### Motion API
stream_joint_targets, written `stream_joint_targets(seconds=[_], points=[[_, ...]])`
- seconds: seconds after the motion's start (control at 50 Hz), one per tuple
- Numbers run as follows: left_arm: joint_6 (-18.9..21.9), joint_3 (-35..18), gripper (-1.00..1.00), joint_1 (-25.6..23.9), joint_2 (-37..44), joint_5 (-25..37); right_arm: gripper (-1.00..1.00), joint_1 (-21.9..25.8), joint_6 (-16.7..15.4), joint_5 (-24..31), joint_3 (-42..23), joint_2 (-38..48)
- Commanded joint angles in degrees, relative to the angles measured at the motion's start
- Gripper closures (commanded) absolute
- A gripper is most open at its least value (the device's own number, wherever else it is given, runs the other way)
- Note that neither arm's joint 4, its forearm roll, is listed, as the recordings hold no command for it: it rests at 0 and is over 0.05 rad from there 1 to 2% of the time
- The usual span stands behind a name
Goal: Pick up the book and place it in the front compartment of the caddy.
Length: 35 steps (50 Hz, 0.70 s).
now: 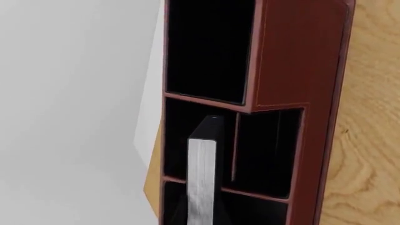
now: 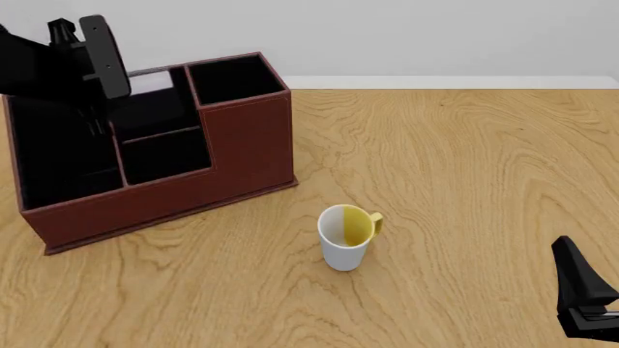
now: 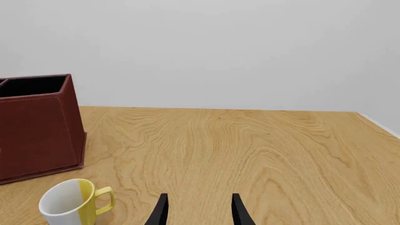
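Overhead, left arm hangs above the caddy [image 2: 193, 181]. Book [image 1: 203, 173] is held upright by the left tool above the middle cells, page edges toward the wrist camera. Left tool's state: closed on the book. Right tool [image 3: 198, 208] spread, low over the counter [image 2: 464, 167], well apart from the yellow-and-white mug [image 2: 346, 236].

The space above the caddy [image 2: 242, 156] is being occupied by the left arm, and the upright book is being held by it over the middle cells. Open table [image 2: 464, 159] is being left to the right, interrupted only by the mug [image 2: 346, 237].
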Motion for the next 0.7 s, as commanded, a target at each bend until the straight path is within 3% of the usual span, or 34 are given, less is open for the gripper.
stream_joint_targets(seconds=[0.02,0.7], points=[[1.08,-0.28,1.0,-0.36,1.1,-2.59,-1.0,0.0,-0.01,0.0,0.0,0.0],[3.21,0.41,1.0,1.6,7.03,-8.26,-1.0,0.0,0.0,0.0,0.0,0.0]])
